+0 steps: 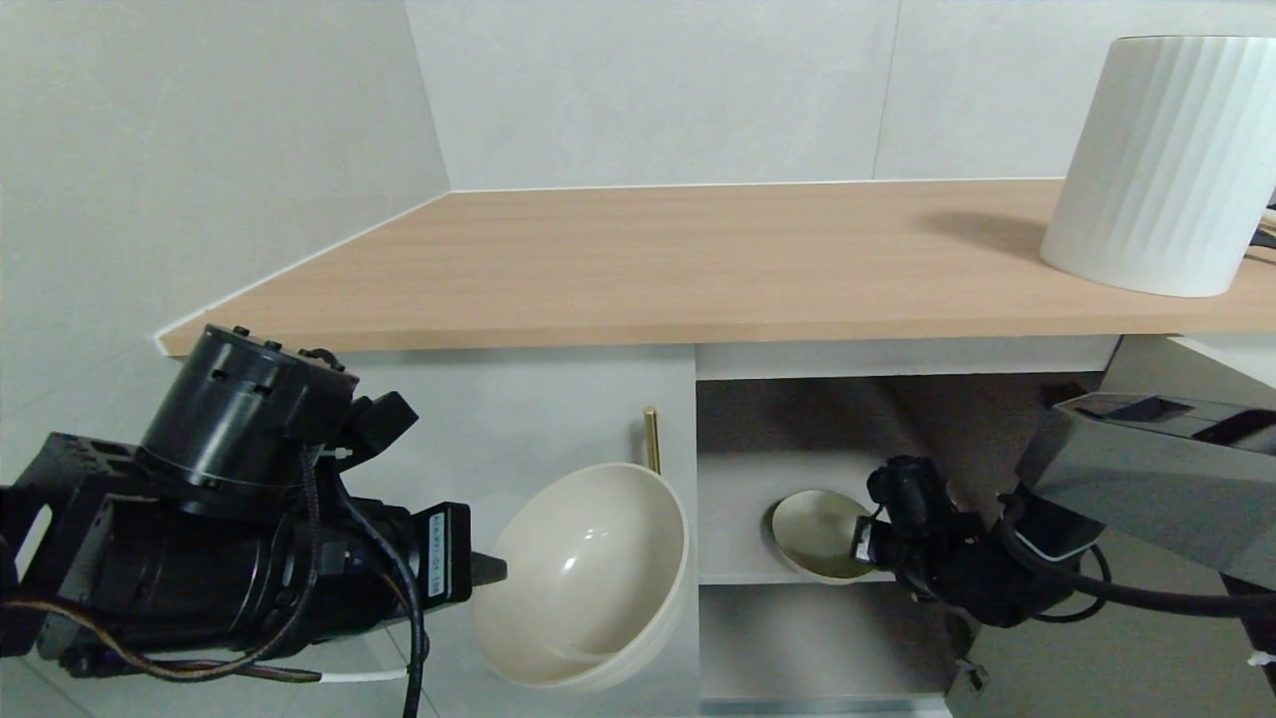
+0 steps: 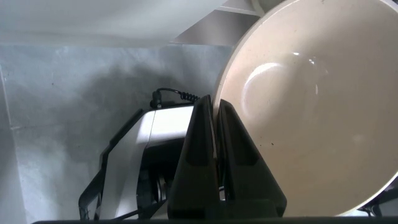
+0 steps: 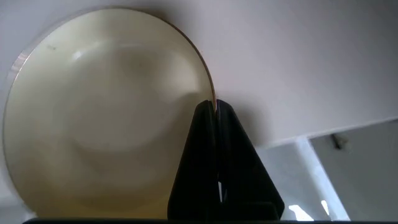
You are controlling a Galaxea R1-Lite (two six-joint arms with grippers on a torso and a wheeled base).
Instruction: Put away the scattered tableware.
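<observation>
In the left claw point(image 1: 493, 570): rim of bowl point(image 1: 588, 573).

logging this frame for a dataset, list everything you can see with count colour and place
bowl: 1, cream, tilted on edge in front of the closed cabinet door, rim gripped
plate: 1, pale cream, at the shelf inside the open compartment, rim gripped
cabinet: 1, light grey, under the countertop; left door closed, right side open
handle: 1, brass, on the closed door just above the bowl
countertop: 1, light wood, running along the tiled wall
ribbed container: 1, white, standing on the countertop at the right
left claw: 1, black, shut on the bowl's rim
right claw: 1, black, shut on the plate's rim
</observation>
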